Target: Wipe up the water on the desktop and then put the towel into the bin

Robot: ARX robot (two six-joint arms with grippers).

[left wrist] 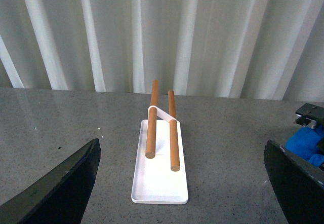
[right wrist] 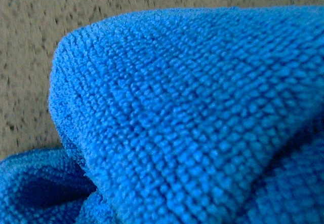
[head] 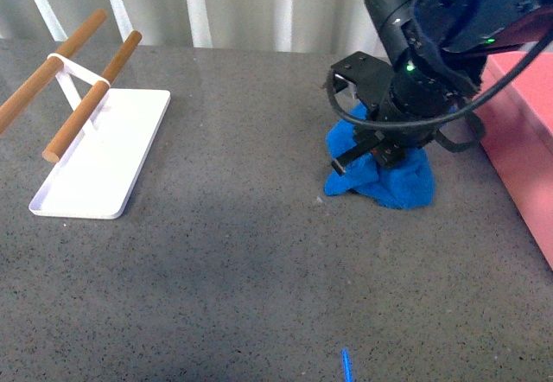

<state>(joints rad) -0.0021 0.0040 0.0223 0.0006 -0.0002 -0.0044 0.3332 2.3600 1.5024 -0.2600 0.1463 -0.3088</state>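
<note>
1. Desktop (head: 242,252): flat, dark grey, finely speckled like stone.
2. Bin (head: 527,131): salmon-pink plastic, straight-walled, at the desktop's right edge.
3. White tray (head: 112,153): flat, smooth, rounded corners, bearing two round wooden rods (head: 91,110).
4. Towel (head: 402,183): blue looped microfibre, bunched on the desktop near the bin.
5. Right gripper (head: 373,155): black, pressed down into the towel; grip impossible to tell.
6. Left gripper (left wrist: 180,148): dark fingers spread wide.

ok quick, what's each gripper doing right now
Left gripper: open, holding nothing.
Right gripper: down on the towel, jaws hidden, so open or shut cannot be told.
</note>
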